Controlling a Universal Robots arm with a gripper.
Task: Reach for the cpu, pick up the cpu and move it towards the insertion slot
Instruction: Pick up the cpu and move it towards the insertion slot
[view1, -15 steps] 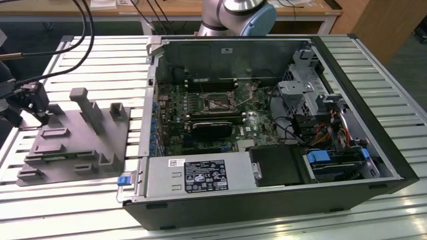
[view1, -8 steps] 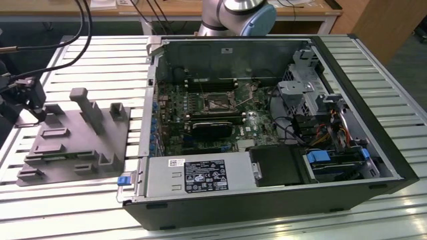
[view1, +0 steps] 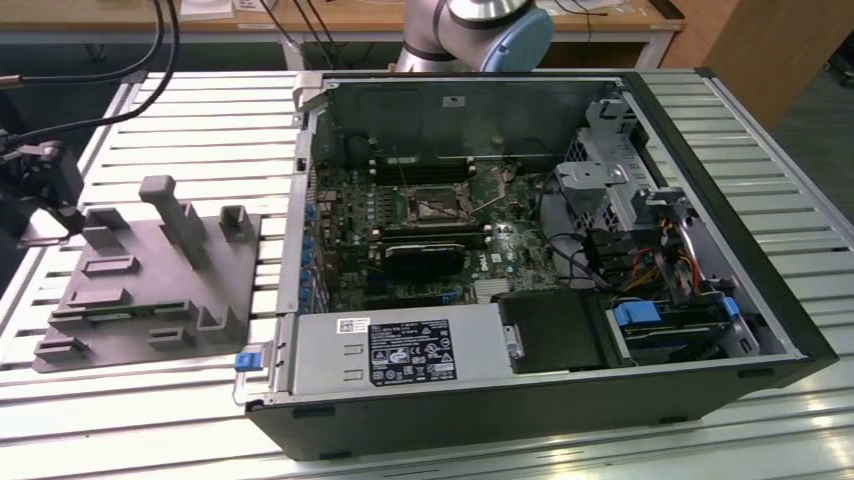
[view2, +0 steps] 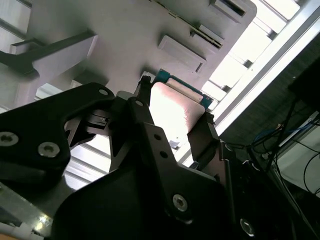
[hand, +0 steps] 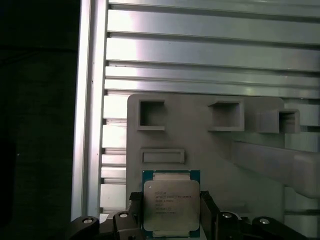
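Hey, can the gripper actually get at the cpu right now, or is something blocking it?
Yes, it seems so: in both wrist views the gripper has its fingers on either side of the cpu and apparently closed on its edges, over the grey tray, with nothing lying on it.

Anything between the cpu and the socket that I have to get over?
Yes. The cpu, clamped between the fingers, is at the grey tray on the exterior view's left. The tray's tall post and the computer case's side wall stand between it and the socket. The socket itself looks uncovered.
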